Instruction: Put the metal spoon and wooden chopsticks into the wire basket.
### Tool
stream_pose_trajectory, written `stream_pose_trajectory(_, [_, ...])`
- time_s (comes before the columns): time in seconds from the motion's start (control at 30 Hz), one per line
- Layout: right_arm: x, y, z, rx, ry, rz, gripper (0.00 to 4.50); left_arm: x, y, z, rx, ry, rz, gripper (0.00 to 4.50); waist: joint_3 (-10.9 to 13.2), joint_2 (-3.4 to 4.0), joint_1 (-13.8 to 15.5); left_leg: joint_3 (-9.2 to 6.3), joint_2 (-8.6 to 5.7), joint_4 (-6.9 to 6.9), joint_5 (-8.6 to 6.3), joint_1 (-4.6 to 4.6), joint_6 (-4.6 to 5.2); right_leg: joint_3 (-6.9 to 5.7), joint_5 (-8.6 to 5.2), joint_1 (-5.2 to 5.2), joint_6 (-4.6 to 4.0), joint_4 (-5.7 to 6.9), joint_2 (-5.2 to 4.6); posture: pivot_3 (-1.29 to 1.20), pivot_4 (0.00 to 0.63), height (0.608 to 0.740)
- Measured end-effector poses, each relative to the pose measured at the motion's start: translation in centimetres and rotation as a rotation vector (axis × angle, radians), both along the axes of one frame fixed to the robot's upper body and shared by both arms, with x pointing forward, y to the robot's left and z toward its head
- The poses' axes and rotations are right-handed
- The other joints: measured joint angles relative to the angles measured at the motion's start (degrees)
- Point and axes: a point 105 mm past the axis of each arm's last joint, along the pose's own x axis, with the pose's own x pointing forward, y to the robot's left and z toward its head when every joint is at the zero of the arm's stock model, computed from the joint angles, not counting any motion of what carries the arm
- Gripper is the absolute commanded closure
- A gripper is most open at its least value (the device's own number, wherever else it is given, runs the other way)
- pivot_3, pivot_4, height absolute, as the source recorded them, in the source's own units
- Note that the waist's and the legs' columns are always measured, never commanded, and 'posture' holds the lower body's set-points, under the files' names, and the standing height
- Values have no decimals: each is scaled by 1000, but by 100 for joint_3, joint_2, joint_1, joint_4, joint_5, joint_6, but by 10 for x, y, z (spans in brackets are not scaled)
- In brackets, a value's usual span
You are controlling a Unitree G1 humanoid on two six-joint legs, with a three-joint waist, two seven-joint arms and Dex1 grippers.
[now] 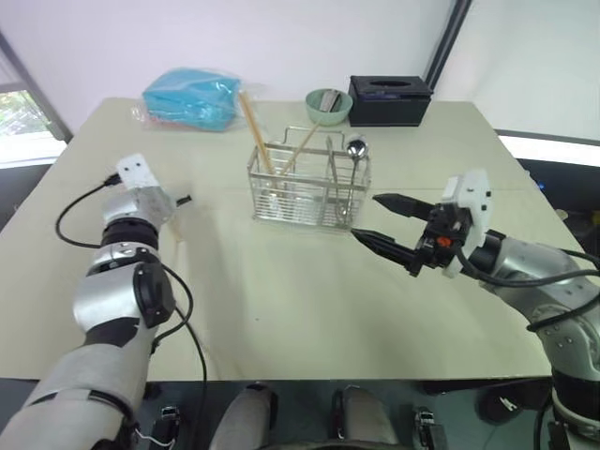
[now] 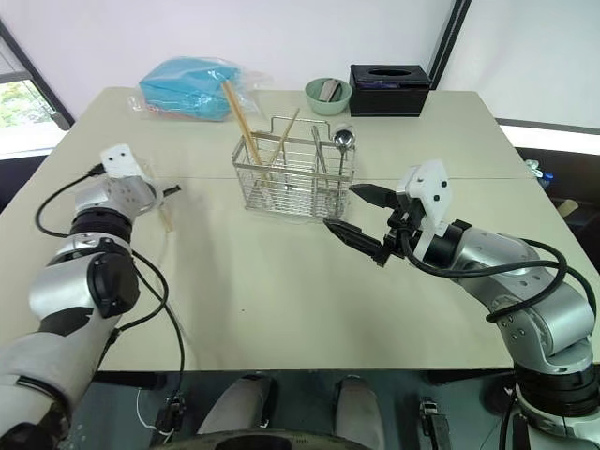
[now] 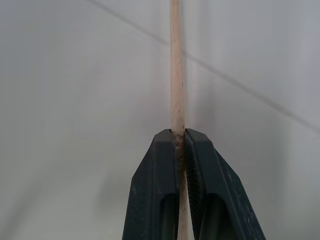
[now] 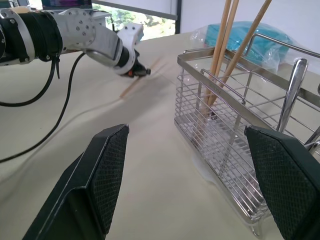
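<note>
Front of table point(image 1: 309, 300): bare, open passage.
Centre: wire basket point(image 1: 309, 192) with upright wooden chopsticks point(image 1: 255, 131) blocks.
Far edge: blue bag point(image 1: 192, 97), green bowl point(image 1: 328, 105), black box point(image 1: 389, 98) crowd it.

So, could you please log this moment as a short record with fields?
left end effector: shut on a wooden chopstick, low over the table
right end effector: open, holding nothing, beside the wire basket
in basket: chopsticks leaning in one end, metal spoon upright in the other
behind basket: green bowl, black box, blue bag
</note>
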Motion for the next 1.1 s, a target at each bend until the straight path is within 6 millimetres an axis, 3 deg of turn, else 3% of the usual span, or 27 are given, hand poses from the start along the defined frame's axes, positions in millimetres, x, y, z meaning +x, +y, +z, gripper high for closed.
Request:
stream_pose_trajectory(0.07, [0, 0, 0, -2, 0, 3, 670, 3, 13, 21, 8, -123, 34, 4453, 3, -5, 16, 0, 0, 0, 0, -1, 0, 0, 0, -1, 0, -1, -1, 0, 150, 654])
stream_pose_trajectory(0.13, [0, 0, 0, -6, 2, 7, 670, 9, 18, 54, -11, -306, 28, 4453, 7, -12, 40, 0, 0, 2, 0, -4, -1, -1, 0, -3, -1, -4, -3, 0, 150, 654])
stream_pose_trajectory(0.23, [2, -2, 2, -7, 1, 5, 670, 14, 12, 130, -46, -665, -66, 4453, 6, -19, 62, -5, -12, 7, 0, -5, -2, -13, 1, -4, -1, -12, -21, 0, 150, 654])
stream_pose_trajectory(0.3, [2, -1, 3, -2, -1, 10, 670, 10, 0, 177, -77, -871, -166, 4453, 6, -18, 47, -1, -17, 7, -1, -5, -1, -12, 1, 1, -1, -14, -27, 0, 150, 654])
stream_pose_trajectory(0.37, [2, -1, 3, -2, 1, 10, 670, 4, -19, 208, -134, -1013, -286, 4453, 6, -16, 35, 2, -17, 6, -2, -5, 2, -12, 0, 8, 0, -13, -28, 0, 150, 654])
stream_pose_trajectory(0.53, [3, -2, 2, -1, 5, -3, 670, -12, -82, 244, -219, -1165, -638, 4453, 6, -14, 15, -2, -13, 4, -1, -10, 3, -12, 0, 10, 0, -8, -19, 0, 150, 654])
stream_pose_trajectory(0.63, [2, -2, 0, -2, 12, -18, 670, -23, -120, 247, -189, -1167, -833, 4453, 6, -12, 2, -1, -12, 5, 0, -4, 3, -11, 0, 12, -1, -6, -17, 0, 150, 654])
stream_pose_trajectory(0.73, [0, -2, -1, 0, 18, -23, 670, -26, -152, 226, -194, -1090, -991, 4453, 6, -4, -23, -2, -11, 4, 0, 3, 4, -10, 0, 19, -1, -6, -15, 0, 150, 654])
stream_pose_trajectory(0.97, [1, -9, -1, 11, 20, -70, 670, -30, -197, 166, -164, -921, -1156, 4453, 7, -4, -109, -5, -11, 4, 0, 0, 4, -10, 0, 22, -2, -12, -15, 0, 150, 654])
stream_pose_trajectory(1.1, [-1, -9, -1, 13, 20, -74, 670, -26, -202, 152, -123, -924, -1101, 4453, 8, -3, -109, -5, -10, 3, 0, 0, 4, -10, 0, 21, -2, -13, -15, 0, 150, 654])
